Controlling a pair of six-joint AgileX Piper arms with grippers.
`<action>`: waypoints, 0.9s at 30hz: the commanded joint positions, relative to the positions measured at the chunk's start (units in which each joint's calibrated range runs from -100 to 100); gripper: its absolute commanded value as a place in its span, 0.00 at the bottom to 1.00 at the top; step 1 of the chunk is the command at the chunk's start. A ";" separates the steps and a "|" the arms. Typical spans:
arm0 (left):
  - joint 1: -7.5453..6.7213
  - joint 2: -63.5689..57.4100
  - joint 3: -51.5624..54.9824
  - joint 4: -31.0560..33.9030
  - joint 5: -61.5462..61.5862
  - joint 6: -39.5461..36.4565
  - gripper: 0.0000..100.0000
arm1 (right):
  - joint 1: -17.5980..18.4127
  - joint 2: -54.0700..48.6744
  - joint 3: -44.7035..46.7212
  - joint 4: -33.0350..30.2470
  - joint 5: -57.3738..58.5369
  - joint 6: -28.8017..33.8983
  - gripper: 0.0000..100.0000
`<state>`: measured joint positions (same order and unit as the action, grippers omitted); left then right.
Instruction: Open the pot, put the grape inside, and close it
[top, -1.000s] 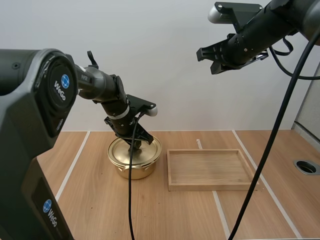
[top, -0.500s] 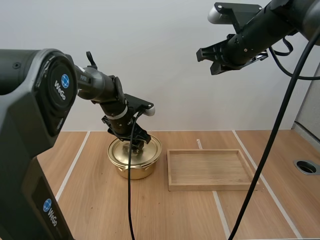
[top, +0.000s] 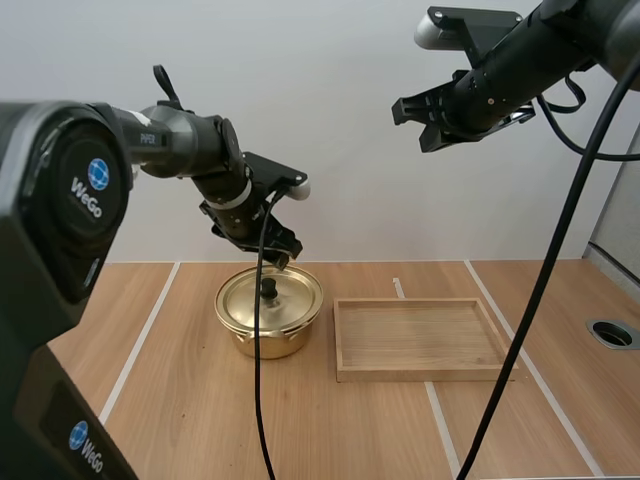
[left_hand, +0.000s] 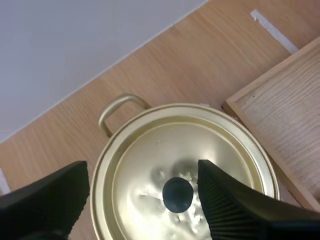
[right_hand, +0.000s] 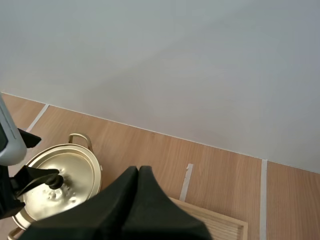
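Observation:
A gold pot (top: 262, 335) stands on the table with its lid (top: 290, 297) on, a black knob (top: 268, 289) at the centre. My left gripper (top: 283, 257) hangs just above the knob, open and holding nothing. In the left wrist view its fingers (left_hand: 227, 200) stand wide apart on either side of the lid (left_hand: 150, 155) and knob (left_hand: 177, 194), clear of both. My right gripper (top: 415, 122) is shut and high in the air, above and to the right of the pot. In the right wrist view the shut gripper (right_hand: 138, 171) looks down on the pot (right_hand: 75, 162).
A shallow wooden tray (top: 420, 375) lies just right of the pot; its corner (left_hand: 280, 115) shows beside the lid. White tape lines cross the table. A round hole (top: 612, 333) sits at the table's right edge.
My left gripper has opened, let go of the lid's knob and risen above the pot. The lid stays on the pot. The right arm has not moved.

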<state>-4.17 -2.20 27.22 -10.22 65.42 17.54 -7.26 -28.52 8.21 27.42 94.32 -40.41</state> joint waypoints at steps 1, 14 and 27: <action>0.01 -4.71 -5.70 -0.10 4.38 -0.30 1.00 | -0.23 -0.81 0.14 0.27 0.69 -0.10 0.00; 0.01 -17.59 -27.11 -0.10 15.76 -2.72 0.96 | -0.23 -0.81 0.14 0.15 2.05 -0.10 0.00; 0.01 -24.36 -28.34 0.37 12.84 -3.58 0.00 | -0.23 -0.81 0.14 0.15 2.03 0.01 0.00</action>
<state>-4.17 -25.61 -0.67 -9.89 81.05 14.46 -7.26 -28.52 8.21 27.42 96.10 -40.41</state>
